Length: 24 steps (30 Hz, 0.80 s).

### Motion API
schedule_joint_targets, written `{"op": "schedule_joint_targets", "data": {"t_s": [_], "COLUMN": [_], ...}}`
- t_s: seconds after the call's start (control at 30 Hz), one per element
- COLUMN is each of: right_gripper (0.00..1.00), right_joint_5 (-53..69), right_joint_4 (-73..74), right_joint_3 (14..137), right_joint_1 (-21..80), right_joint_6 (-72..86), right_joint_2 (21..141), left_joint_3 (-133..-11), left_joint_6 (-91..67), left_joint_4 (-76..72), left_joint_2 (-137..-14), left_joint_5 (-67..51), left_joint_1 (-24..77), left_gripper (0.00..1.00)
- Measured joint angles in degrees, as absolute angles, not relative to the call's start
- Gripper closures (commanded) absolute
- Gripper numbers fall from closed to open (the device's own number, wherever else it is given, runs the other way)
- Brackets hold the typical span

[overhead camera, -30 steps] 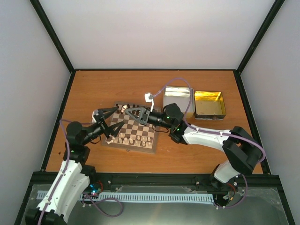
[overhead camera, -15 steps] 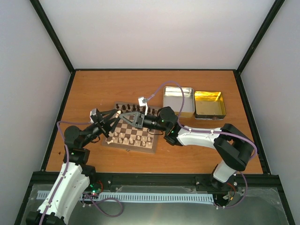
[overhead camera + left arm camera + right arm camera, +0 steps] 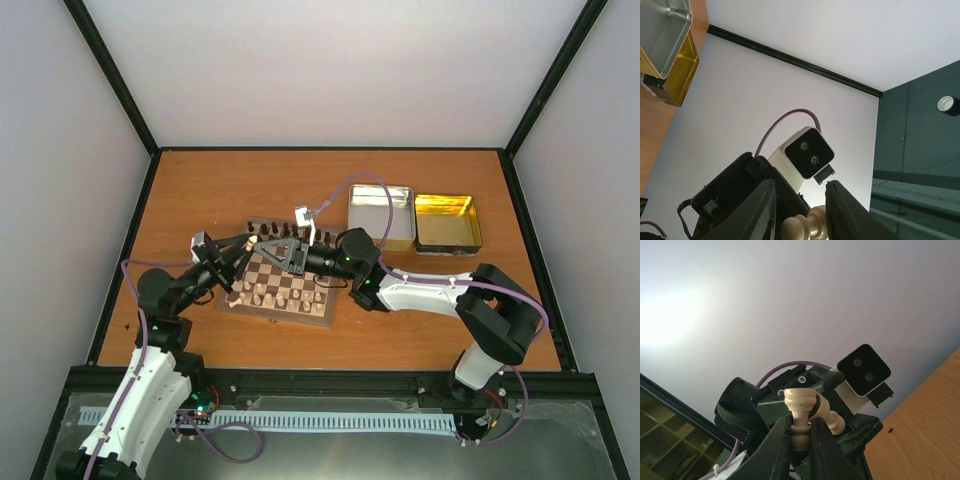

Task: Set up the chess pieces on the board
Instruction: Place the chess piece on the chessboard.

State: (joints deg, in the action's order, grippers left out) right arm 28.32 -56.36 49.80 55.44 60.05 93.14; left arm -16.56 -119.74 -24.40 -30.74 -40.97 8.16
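From above, we see both tools meet over the far left part of the board (image 3: 300, 319), which lies on the surface (image 3: 240, 190) with chess pieces (image 3: 285, 297) in rows. The views reveal two cream pieces (image 3: 800, 401): the right tool (image 3: 801, 421) clamps one, while the left tool (image 3: 800, 200) is at the other, and we cannot tell whether it grips.

One chessboard (image 3: 322, 312) carries rows of cream and dark chessmen (image 3: 272, 293), too small to count exactly. Two cream chessmen are at the tools above the board, at least one of them held. Right of the board sit two tins: one silver tin (image 3: 380, 212) and one gold tin (image 3: 447, 222). Two arms reach over the board, the left arm (image 3: 150, 375) and the right arm (image 3: 430, 290).
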Motion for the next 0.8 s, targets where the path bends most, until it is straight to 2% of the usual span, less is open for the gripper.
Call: {"op": "schedule_joint_targets", "data": {"t_s": [0.37,0.53,0.6,0.8], "right_gripper": [0.93,0.92,0.93,0.92], "right_joint_5": [28.03,27.66,27.53,26.87], "right_joint_4": [-56.29,-56.03,-55.83,-55.51], "right_joint_3": [49.76,49.50,49.34,49.34], "right_joint_1": [55.64,55.66,55.66,55.92], "right_joint_6": [59.92,59.05,58.63,56.82], "right_joint_2": [93.14,93.14,93.14,93.14], "left_joint_3": [-16.56,-16.56,-16.56,-16.67], "left_joint_6": [-119.74,-119.83,-119.83,-119.96], "left_joint_4": [-24.38,-24.36,-24.29,-24.14], "left_joint_2": [-31.00,-31.00,-31.00,-31.27], "left_joint_5": [-40.45,-40.42,-40.42,-40.42], "left_joint_1": [8.16,8.16,8.16,8.16], "left_gripper": [0.78,0.66,0.65,0.77]}}
